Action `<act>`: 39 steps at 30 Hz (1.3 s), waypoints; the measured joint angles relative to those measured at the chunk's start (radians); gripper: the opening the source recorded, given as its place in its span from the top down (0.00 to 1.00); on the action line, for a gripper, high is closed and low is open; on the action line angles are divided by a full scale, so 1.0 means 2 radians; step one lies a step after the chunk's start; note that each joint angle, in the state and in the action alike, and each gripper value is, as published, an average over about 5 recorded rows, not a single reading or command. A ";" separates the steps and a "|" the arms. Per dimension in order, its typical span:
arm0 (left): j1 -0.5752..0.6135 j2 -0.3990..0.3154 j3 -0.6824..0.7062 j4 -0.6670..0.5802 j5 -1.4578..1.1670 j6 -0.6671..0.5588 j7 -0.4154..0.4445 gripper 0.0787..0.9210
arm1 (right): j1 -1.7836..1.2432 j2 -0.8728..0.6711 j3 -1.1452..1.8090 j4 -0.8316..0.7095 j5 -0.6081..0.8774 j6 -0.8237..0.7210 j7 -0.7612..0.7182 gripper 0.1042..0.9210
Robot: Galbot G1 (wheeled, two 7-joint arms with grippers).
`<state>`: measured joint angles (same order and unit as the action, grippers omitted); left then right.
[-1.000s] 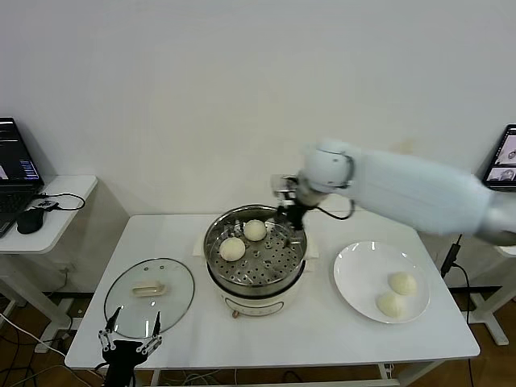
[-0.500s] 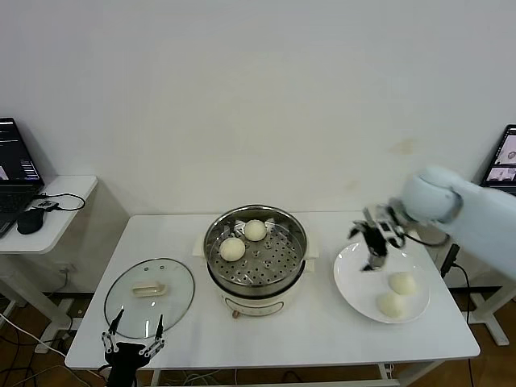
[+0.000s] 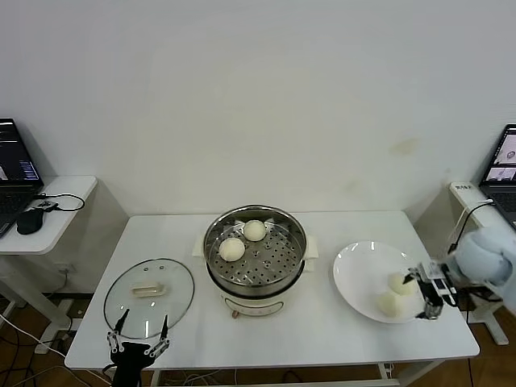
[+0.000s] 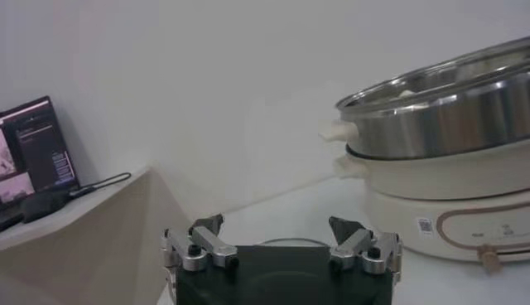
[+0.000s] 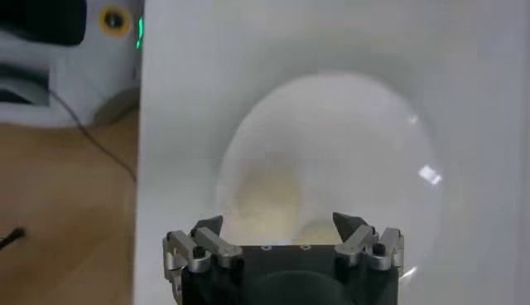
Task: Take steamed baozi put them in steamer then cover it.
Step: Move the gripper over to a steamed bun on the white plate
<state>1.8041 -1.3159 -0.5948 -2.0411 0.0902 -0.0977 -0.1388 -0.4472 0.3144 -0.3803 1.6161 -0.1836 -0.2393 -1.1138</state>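
Observation:
The steamer (image 3: 256, 256) stands mid-table, a shiny steel pot on a white base, its side also seen in the left wrist view (image 4: 439, 116). Two baozi (image 3: 232, 249) (image 3: 255, 230) rest on its perforated tray. Two more baozi (image 3: 401, 283) (image 3: 389, 304) lie on the white plate (image 3: 359, 270) at the right. My right gripper (image 3: 422, 293) hovers open at the plate's right edge, next to those buns, holding nothing. Its wrist view shows a blurred baozi (image 5: 265, 195) on the plate (image 5: 356, 133) ahead of the open right gripper (image 5: 279, 222). My left gripper (image 3: 139, 347) (image 4: 277, 222) waits open at the front left.
A round glass lid (image 3: 149, 297) with a cream handle lies flat on the table's left part, just beyond the left gripper. A side table with a laptop (image 3: 14, 165) and mouse stands far left. Another laptop (image 3: 504, 157) sits at the far right.
My right arm swung from the steamer's back rim over to the plate and lowered beside the two buns there. The left gripper barely shifted.

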 measured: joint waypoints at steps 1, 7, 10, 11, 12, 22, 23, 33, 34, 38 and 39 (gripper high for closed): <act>0.000 0.000 0.000 0.000 0.000 0.000 0.000 0.12 | -0.006 0.002 0.004 -0.003 -0.003 0.000 0.002 0.12; 0.000 0.001 -0.004 0.004 0.000 0.000 0.000 0.12 | -0.020 0.023 0.012 -0.024 -0.013 0.001 0.012 0.12; -0.001 0.000 -0.005 0.005 0.000 0.000 0.000 0.12 | -0.016 0.036 0.006 -0.036 -0.018 0.001 0.017 0.12; -0.001 0.000 -0.005 0.006 0.000 0.000 0.000 0.12 | -0.013 0.041 0.003 -0.040 -0.018 0.000 0.018 0.12; -0.001 0.000 -0.005 0.006 0.000 0.000 0.000 0.12 | -0.010 0.046 0.000 -0.045 -0.019 0.000 0.020 0.12; -0.001 -0.002 -0.006 0.009 0.000 0.000 0.000 0.12 | 0.026 0.082 -0.029 -0.075 -0.017 -0.010 0.025 0.12; -0.001 -0.003 -0.006 0.009 0.000 0.000 0.000 0.12 | 0.027 0.084 -0.031 -0.077 -0.017 -0.011 0.025 0.12; 0.001 -0.003 -0.006 0.008 0.000 0.000 -0.001 0.12 | 0.031 0.098 -0.042 -0.092 -0.021 -0.019 0.021 0.23; 0.001 -0.004 -0.006 0.008 0.000 0.000 -0.001 0.12 | 0.031 0.099 -0.042 -0.092 -0.022 -0.019 0.021 0.24; 0.001 -0.004 -0.005 0.007 0.001 0.000 -0.001 0.12 | 0.031 0.104 -0.043 -0.095 -0.023 -0.021 0.021 0.29; 0.001 -0.004 -0.005 0.007 0.001 0.000 -0.001 0.12 | 0.031 0.105 -0.044 -0.096 -0.024 -0.021 0.021 0.30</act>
<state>1.8060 -1.3238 -0.6049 -2.0265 0.0914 -0.0973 -0.1402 -0.3842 0.5237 -0.4680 1.4249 -0.2310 -0.2822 -1.0724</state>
